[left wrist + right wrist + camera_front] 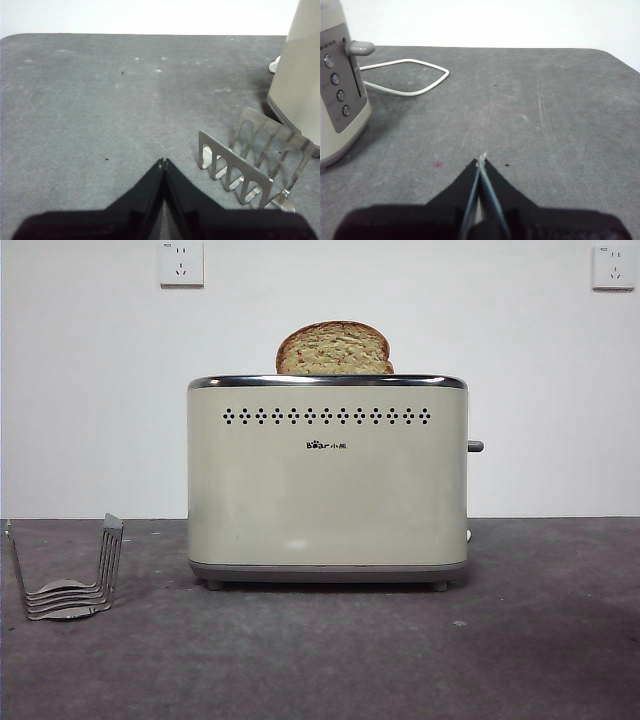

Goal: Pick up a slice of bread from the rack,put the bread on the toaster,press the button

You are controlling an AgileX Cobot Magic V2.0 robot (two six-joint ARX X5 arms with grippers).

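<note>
Right pincer [481, 161], jaws pressed together like the left pincer's [164, 162], hangs over bare table [545, 100] well apart from the button [360, 47] (upper left of its frame) — with the slice of bread [333, 350] already in the toaster [327, 490], an off-centre push could slip off that stubby lever and shove the toaster instead.

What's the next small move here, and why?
Probably bring the right end effector over to the lever and press it down. The bread already stands in the toaster, the rack is empty, and the lever looks unpressed. Both end effectors are shut, away from everything.
</note>
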